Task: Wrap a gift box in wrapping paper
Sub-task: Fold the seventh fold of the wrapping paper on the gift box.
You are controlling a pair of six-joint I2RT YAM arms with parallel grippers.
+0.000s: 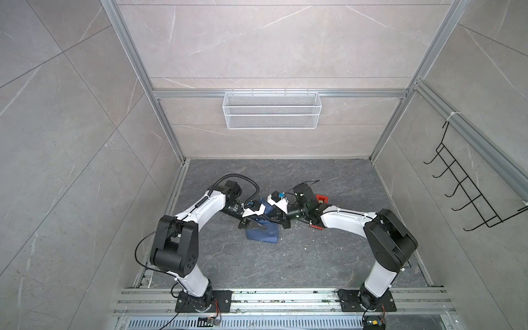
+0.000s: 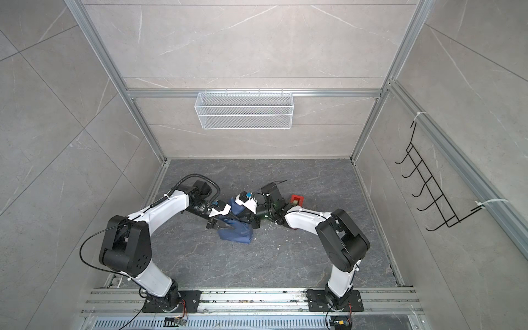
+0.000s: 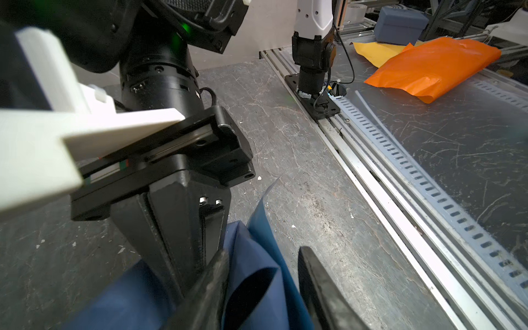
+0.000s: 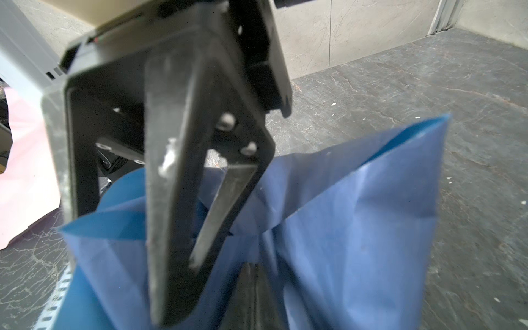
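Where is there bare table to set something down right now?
Bare: the wide strip between the wrapping paper and the front rail, and the far band along the back wall. Crowded: mid-table, where the left gripper and right gripper meet at the paper, with the red tape dispenser just beyond them.

Thin matt blue paper (image 1: 263, 235), creased, dark veined stone-look table (image 1: 314, 257), scuffed and scratched, brushed aluminium rails (image 1: 285, 298), white wire-mesh basket (image 1: 271, 110), glossy crinkled orange plastic bag (image 3: 434, 65)
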